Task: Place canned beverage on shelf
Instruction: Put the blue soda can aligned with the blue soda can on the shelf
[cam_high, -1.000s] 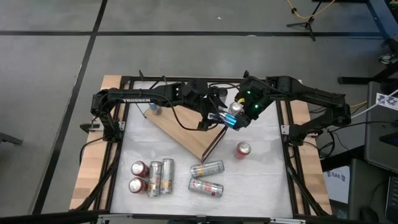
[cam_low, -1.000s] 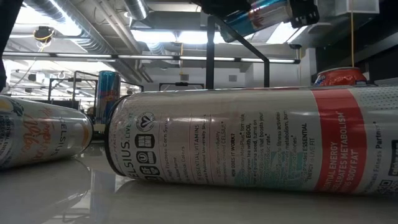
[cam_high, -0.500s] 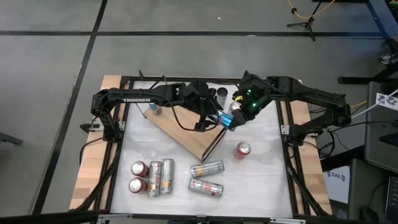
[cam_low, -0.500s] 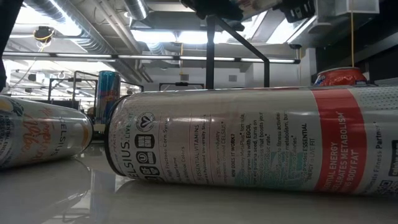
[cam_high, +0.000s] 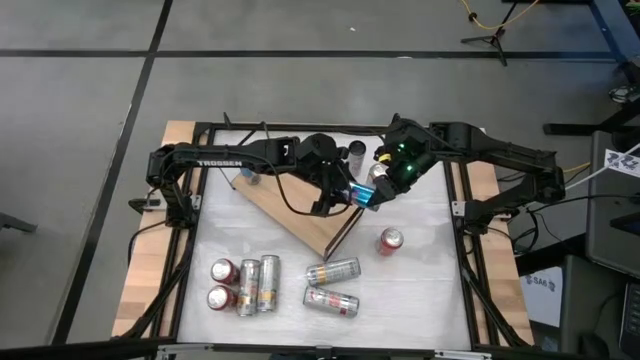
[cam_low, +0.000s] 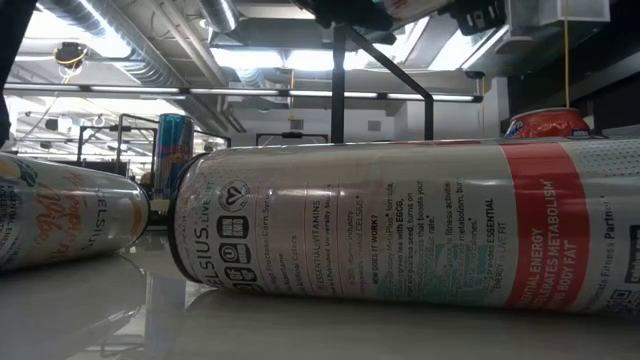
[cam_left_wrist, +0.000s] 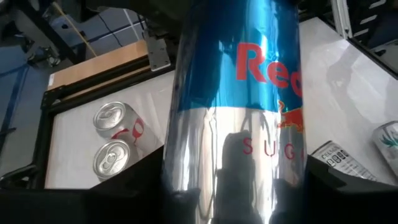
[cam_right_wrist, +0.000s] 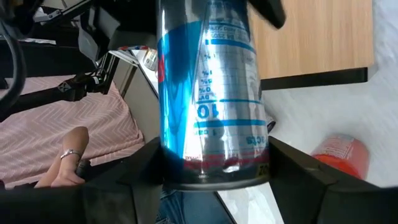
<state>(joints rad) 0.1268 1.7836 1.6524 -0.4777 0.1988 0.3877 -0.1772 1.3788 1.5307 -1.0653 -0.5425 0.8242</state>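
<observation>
A blue and silver can (cam_high: 363, 194) hangs in the air over the right end of the shelf (cam_high: 290, 212), a light-brown board on a black frame set slantwise across the table. My left gripper (cam_high: 346, 192) comes at it from the table's left and my right gripper (cam_high: 379, 183) from the right. Both are shut on it. At the shelf's far left end another blue can (cam_high: 250, 178) stands upright. The low view shows only the grippers' undersides (cam_low: 400, 10) and a sliver of the can at its top edge. My left gripper has the blue can's printed body (cam_left_wrist: 231, 180) pinched between its two fingers (cam_left_wrist: 127, 193). They slant down from the table's left and lie across the can. The can is clear of the shelf. My right gripper pinches the same can near one end (cam_right_wrist: 211, 167), with a finger (cam_right_wrist: 134, 186) on each side. The fingers slant down from the table's right and lie across the can. The rest of the can reaches away past the fingers, above the shelf board (cam_right_wrist: 311, 37).
A red can (cam_high: 390, 240) stands right of the shelf. Several cans stand or lie near the front edge (cam_high: 245, 285), (cam_high: 332, 285). One lying can (cam_low: 400, 220) fills the low view. A grey can (cam_high: 357, 150) stands behind the grippers. A person's hand (cam_right_wrist: 68, 152) shows beyond the table.
My right gripper has tipped and raised the blue can a little, and my left gripper has closed on it. In the low view the tilted can has almost left the top edge of the picture.
</observation>
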